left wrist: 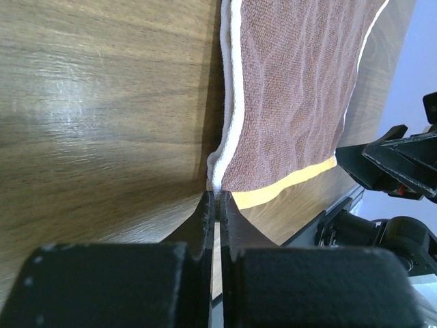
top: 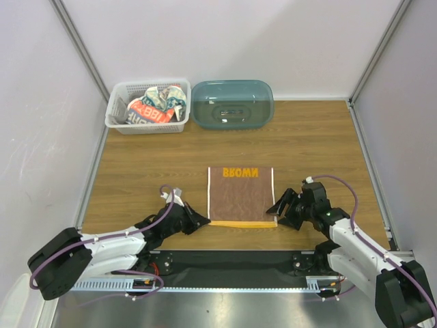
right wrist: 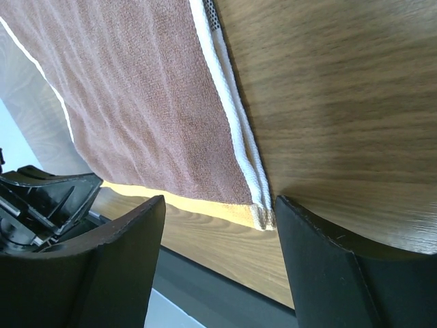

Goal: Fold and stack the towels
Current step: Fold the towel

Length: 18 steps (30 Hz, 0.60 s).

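The brown towel [top: 240,195] lies flat in the middle of the table, its orange lettering at the far end and its orange edge toward me. My left gripper [top: 203,220] is at the towel's near left corner; in the left wrist view the gripper [left wrist: 217,199] is shut, with the white corner of the towel [left wrist: 287,102] pinched at its tips. My right gripper [top: 278,208] sits at the near right corner. In the right wrist view it [right wrist: 220,205] stands open, the towel [right wrist: 136,102] corner just inside its right finger. More towels [top: 156,106], crumpled, fill the basket.
A white lattice basket [top: 113,123] stands at the back left, with a teal oval tub [top: 232,104] upright beside it. White walls close in the table on three sides. A black rail runs along the near edge.
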Available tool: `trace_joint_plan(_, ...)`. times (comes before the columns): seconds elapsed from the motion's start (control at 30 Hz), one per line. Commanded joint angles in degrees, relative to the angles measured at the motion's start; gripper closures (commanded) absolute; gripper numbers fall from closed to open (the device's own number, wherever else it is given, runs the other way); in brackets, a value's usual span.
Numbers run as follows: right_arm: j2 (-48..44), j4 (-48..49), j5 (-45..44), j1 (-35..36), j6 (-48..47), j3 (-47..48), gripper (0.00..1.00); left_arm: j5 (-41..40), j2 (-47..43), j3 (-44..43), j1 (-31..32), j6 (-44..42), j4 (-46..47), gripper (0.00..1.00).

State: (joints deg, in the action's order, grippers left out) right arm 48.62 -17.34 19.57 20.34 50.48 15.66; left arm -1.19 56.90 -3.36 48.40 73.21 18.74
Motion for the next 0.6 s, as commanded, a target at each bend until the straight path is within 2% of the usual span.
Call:
trace_joint_plan(0.0,-0.5,-0.6,-1.6,0.8,2.1,-2.1,0.29,-0.4,-0.8,0.3,0.4,-2.3,2.1,0.99)
trace_joint_plan(0.3,-2.0,-2.2,-2.9,2.2,4.6,-4.1,0.32,-1.2,-4.7,-1.3,0.4,-4.7,-2.0,1.00)
trace_joint_plan(0.57,0.2,-9.8,-3.8,3.7,4.1,-1.3,0.32,-1.6,-5.4,-2.0,0.4,-5.9,-3.5,1.00)
